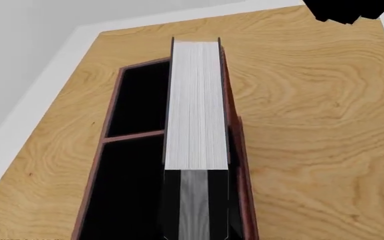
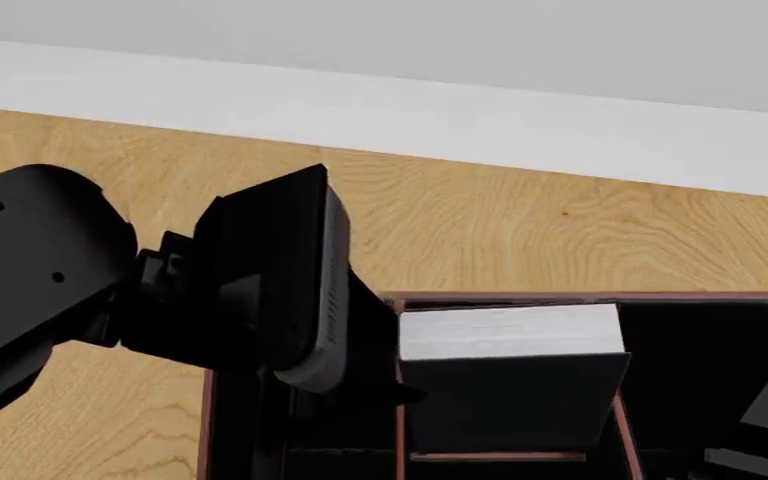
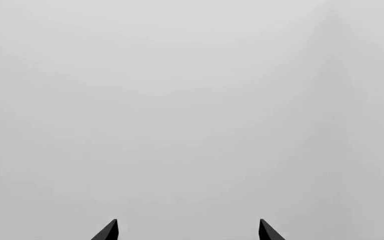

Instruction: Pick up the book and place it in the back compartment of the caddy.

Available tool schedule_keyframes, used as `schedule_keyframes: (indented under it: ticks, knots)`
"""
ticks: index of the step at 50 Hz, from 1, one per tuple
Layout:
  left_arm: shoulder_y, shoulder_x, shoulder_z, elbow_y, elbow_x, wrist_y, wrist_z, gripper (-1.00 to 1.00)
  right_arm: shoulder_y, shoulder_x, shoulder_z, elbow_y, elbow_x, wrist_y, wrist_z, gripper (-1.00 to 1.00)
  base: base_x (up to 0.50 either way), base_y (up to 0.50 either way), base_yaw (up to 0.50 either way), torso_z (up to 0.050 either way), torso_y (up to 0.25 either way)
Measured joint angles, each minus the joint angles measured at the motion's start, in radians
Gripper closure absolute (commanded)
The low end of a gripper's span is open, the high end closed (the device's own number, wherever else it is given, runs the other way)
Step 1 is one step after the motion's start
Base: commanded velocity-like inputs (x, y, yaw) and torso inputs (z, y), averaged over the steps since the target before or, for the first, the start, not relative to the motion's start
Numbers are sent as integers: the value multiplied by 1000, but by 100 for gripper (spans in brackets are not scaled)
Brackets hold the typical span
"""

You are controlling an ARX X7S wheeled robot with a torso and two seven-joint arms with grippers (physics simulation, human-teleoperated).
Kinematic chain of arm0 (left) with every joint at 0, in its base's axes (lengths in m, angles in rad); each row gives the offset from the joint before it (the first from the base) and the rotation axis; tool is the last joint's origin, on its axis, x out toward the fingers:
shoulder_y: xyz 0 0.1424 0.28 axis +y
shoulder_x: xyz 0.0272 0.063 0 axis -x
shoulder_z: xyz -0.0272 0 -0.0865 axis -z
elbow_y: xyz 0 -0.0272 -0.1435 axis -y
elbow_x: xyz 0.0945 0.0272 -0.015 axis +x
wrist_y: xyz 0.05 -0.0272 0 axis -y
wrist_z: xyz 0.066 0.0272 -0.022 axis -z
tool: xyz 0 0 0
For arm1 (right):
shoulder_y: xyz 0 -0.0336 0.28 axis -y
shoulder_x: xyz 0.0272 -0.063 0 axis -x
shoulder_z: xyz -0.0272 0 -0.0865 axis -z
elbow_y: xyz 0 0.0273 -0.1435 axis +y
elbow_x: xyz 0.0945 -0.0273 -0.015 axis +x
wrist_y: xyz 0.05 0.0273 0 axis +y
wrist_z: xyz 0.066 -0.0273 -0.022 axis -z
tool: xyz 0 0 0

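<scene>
Left wrist view: the book (image 1: 195,105) runs up the middle of the frame, white page edge facing the camera, pinched between the left gripper's (image 1: 196,210) black fingers at bottom centre. It sits over the caddy (image 1: 112,125), whose black sections show to its left on the wooden table (image 1: 312,125).

Head view: book (image 2: 511,345) is held above the caddy (image 2: 584,298) at lower centre, left gripper (image 2: 357,350) alongside.

Right wrist view: only blank grey, with the right gripper (image 3: 188,231) fingertips spread apart at the bottom edge.
</scene>
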Motion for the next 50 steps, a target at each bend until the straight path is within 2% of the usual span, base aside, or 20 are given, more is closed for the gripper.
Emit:
schedule_keyframes:
  ticks: [27,50]
  knots:
    - [36,-27,21,76,-22,-34,-22,100,2,-16,10,13,13,7,-23,-100,0,0,0,0,1]
    - [72,-8,55,-6,12,33,-26,100,7,-35,18,23,29,25,-45,-100,0,0,0,0,1]
